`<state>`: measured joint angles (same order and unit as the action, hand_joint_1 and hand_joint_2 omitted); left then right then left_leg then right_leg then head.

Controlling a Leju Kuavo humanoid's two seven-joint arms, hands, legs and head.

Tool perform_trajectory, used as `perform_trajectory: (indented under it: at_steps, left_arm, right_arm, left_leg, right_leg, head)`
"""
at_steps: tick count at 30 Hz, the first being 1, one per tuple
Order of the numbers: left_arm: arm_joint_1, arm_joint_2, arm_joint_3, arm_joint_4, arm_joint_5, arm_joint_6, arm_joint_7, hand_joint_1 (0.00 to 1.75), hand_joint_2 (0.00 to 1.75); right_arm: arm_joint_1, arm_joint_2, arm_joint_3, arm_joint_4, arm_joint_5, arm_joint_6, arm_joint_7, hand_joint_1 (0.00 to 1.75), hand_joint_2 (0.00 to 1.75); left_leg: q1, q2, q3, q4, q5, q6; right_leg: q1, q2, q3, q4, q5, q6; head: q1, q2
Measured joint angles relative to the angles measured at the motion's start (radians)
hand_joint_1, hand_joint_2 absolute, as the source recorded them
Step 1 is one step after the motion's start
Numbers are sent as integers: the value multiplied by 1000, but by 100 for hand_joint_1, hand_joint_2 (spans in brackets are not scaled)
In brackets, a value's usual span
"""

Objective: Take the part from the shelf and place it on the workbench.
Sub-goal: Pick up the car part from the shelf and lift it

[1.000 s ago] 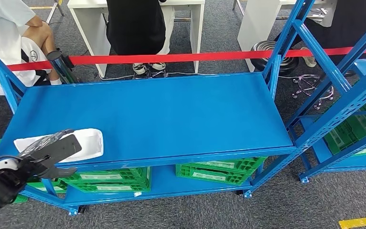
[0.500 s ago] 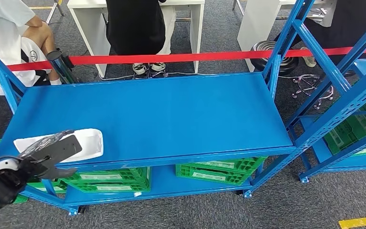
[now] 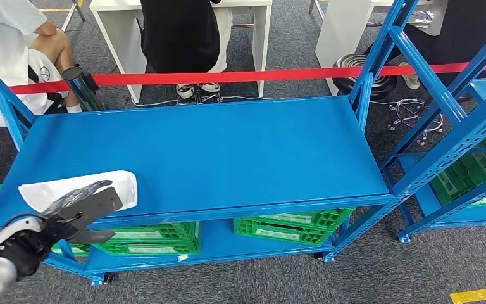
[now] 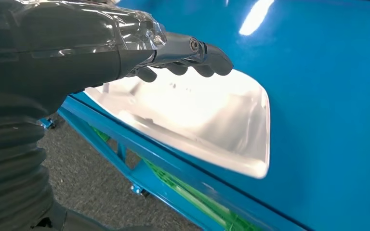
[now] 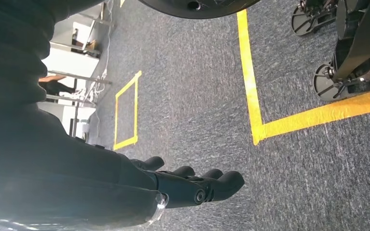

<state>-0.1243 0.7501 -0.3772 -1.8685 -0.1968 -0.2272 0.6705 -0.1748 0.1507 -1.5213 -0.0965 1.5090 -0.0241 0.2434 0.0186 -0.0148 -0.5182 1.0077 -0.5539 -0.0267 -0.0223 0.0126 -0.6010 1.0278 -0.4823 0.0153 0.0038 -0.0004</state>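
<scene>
1. One white part [image 3: 79,187] lies in the head view at the near left corner of the blue shelf top [image 3: 228,152], right by the front edge. The left hand [image 3: 79,209] hovers over the part's near side with its fingers slightly curled and close together, clasping nothing. Whether they touch the part cannot be told from here. Green crates [image 3: 145,237] sit on the lower level, a red barrier tape [image 3: 259,76] runs behind the shelf, and seated people [image 3: 183,31] are at white desks beyond it.

2. In the left wrist view the part reads as a shallow white tray-like shell with a raised rim, just inside the blue front rail [image 4: 173,168]. The fingertips [image 4: 207,57] hang above its hollow, loose and apart from it; no grasp is made yet.

3. In the right wrist view the right hand [image 5: 192,185] hangs over grey carpet with yellow floor tape [image 5: 255,106], fingers slack and holding nothing.

4. The step in hand looks like closing on the part. To do it well, I would lower the left hand until the fingers reach past the near rim, with the thumb under the edge that sits by the rail. The shell looks thin and smooth, so a pinch across the rim should hold better than pressing down on the hollow, which could tip it off the front edge.
</scene>
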Motion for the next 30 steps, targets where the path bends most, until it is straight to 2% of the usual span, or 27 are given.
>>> perform_trajectory:
  at_steps: [18, 30]
  left_arm:
    - [-17, -47, -63, 50, -49, 21, 0, 0, 175]
    - [-39, -74, -69, 74, -103, 21, 0, 0, 175]
  right_arm:
    - [0, 0, 0, 0, -1, 0, 1, 0, 175]
    - [0, 0, 0, 0, -1, 0, 1, 0, 175]
  left_leg:
    - [0, -2, 0, 0, 0, 0]
    - [0, -2, 0, 0, 0, 0]
  right_leg:
    - [0, -1, 0, 0, 0, 0]
    - [0, -1, 0, 0, 0, 0]
  head:
    - [0, 0]
    - [0, 0]
